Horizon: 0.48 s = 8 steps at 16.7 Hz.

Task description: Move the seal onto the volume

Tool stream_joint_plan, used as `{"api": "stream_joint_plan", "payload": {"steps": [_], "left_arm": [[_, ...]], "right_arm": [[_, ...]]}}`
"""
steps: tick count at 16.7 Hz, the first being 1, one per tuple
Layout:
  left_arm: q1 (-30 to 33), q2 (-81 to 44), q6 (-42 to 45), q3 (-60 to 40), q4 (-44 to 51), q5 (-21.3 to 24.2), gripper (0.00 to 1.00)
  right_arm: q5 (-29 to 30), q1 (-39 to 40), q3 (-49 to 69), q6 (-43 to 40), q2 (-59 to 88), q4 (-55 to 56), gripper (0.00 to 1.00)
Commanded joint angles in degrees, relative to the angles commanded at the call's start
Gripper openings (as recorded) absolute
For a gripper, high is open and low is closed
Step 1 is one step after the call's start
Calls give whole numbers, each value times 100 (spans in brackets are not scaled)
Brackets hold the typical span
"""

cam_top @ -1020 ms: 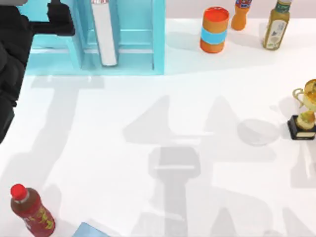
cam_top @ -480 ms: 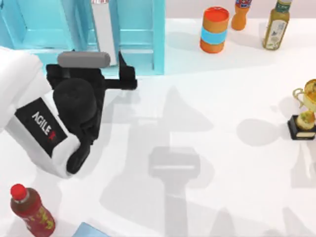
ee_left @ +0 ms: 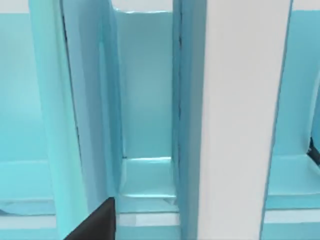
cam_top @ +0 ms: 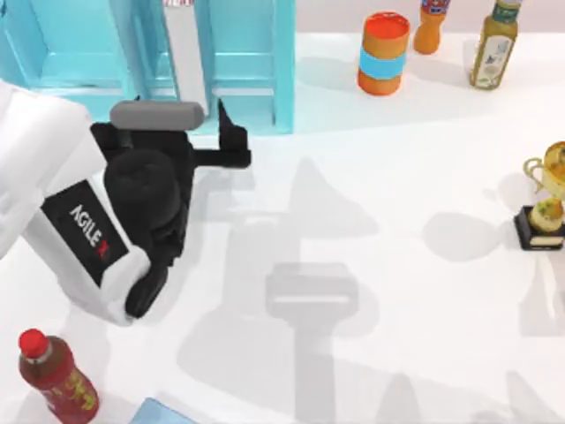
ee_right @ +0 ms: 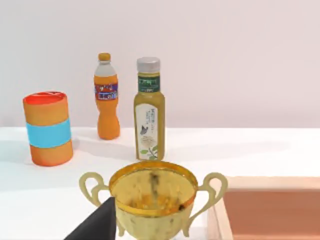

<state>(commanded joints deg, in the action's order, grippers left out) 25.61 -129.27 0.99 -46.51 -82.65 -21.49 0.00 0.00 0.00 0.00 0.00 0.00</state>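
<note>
Left arm is at the table's left, its left gripper (cam_top: 234,146) just in front of the light-blue shelf unit (cam_top: 282,62), pointing at it. A second ago only a dark part of this arm showed at the left edge. Half a second ago it was already in front of the shelf, and since then the gripper has crept slightly to the right and toward the near edge. Left wrist view looks straight into the shelf's compartments, with a white upright panel (ee_left: 240,120) close ahead. Whether this gripper is wide or narrow cannot be told.

Right gripper (ee_right: 97,222) sits parked beside the gold trophy (cam_top: 547,199) at the table's right; its grip state cannot be told either.

Orange can (cam_top: 382,53), orange bottle (cam_top: 433,22), green-yellow bottle (cam_top: 493,49), red-capped bottle (cam_top: 53,375) and blue flat corner (cam_top: 159,412) all stay put across the frames.

Where the seal and the volume lie cannot be told
</note>
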Motion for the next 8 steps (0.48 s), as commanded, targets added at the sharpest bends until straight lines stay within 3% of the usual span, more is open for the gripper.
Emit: {"api": "stream_joint_plan", "payload": {"steps": [8], "left_arm": [[-286, -714, -10, -1726, 980, 306, 100]], "right_arm": [[0, 0, 0, 0, 0, 0, 100]]}}
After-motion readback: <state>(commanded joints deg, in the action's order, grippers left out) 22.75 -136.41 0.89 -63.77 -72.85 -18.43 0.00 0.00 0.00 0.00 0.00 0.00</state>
